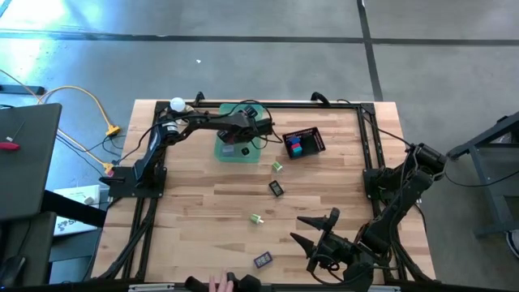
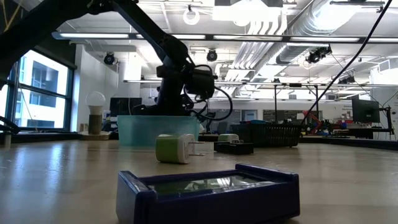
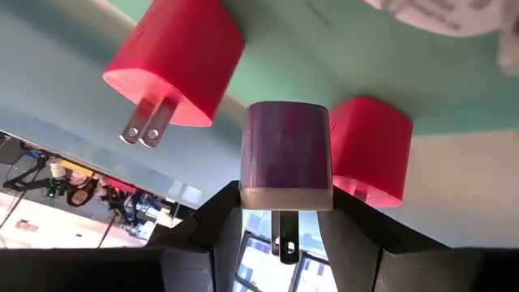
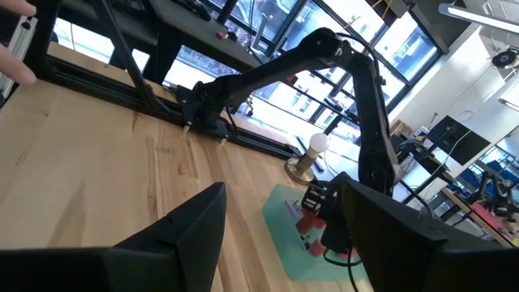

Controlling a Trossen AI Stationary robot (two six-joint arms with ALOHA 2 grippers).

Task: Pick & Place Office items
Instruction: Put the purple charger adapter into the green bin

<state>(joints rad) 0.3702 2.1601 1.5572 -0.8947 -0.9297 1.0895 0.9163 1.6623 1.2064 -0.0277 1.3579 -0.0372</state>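
Right now we see the left hand [image 3: 284, 212] over the green tray [image 1: 231, 152] at the far side of the bench [image 1: 203, 219], its fingers pinching a lavender plug-shaped charger block [image 3: 285, 154] by its flat sides, prongs pointing back toward the wrist. Two red blocks [image 3: 174, 61] lie in the tray just beside it. We judge these pieces light, rigid and smooth, so a grip across the two flat faces, clear of the metal prongs, should hold best; a pinch on a rounded corner could let one squirt free. More items lie scattered on the bench: a green-and-white piece [image 1: 257, 219], a dark one [image 1: 276, 188], a blue one [image 1: 263, 260]. The right hand [image 1: 316, 235] waits near the front edge, fingers spread and empty.
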